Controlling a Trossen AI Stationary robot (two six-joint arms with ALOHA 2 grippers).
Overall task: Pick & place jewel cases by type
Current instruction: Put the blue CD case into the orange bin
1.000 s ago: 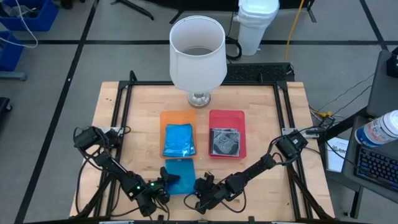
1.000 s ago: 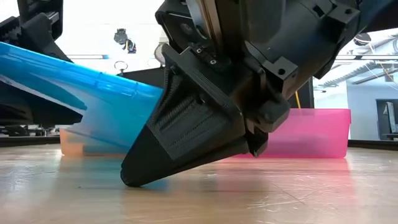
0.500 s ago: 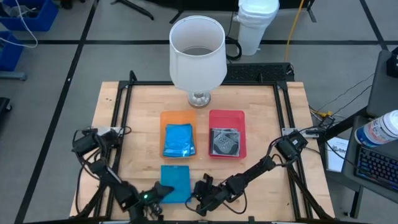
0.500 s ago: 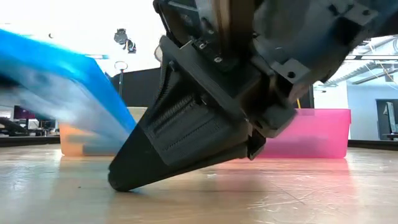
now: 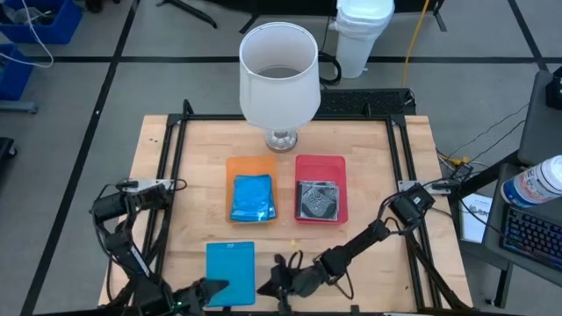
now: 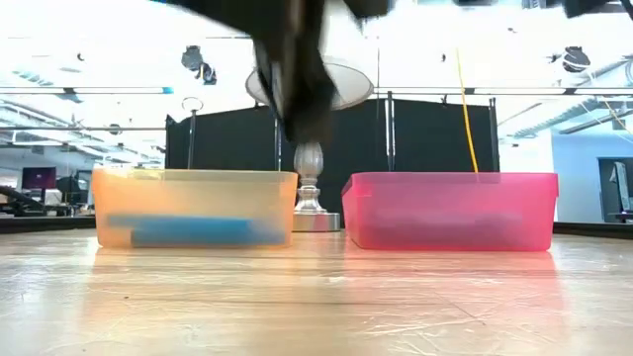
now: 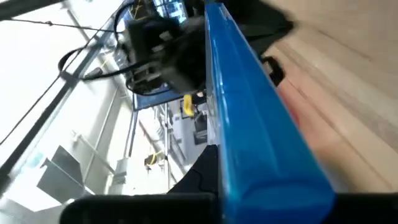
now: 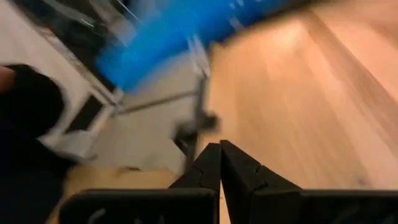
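A thin, flat, bright blue jewel case (image 5: 231,273) of smooth glossy plastic sits near the front edge of the desk (image 5: 202,149), held up at the left gripper (image 5: 207,290). The left wrist view shows this case edge-on, a straight blue slab with a rounded lip, clamped between that gripper's dark fingers. A second blue jewel case (image 5: 253,197) lies flat inside the orange tray (image 5: 251,166), a translucent rectangular plastic bin; in the low view it shows through the tray's wall as a blue band along the bottom. A dark grey, clear-faced jewel case (image 5: 316,199) lies flat in the red tray (image 5: 320,163), a translucent pink-red bin of like shape, standing just beside the orange one.

The right gripper (image 5: 279,283) is near the front edge, close beside the held case, its ribbed dark fingers pressed together on nothing.

Behind the trays stands a white lamp (image 5: 278,74) with a drum shade on a turned metal foot. A black metal frame (image 5: 399,149) borders the desk.

The desk is pale wood planking, with a light sheen. Beyond it lie grey floor tiles with dark lines, a white bin (image 5: 363,35), blue crates (image 5: 35,22), and a keyboard (image 5: 534,230).
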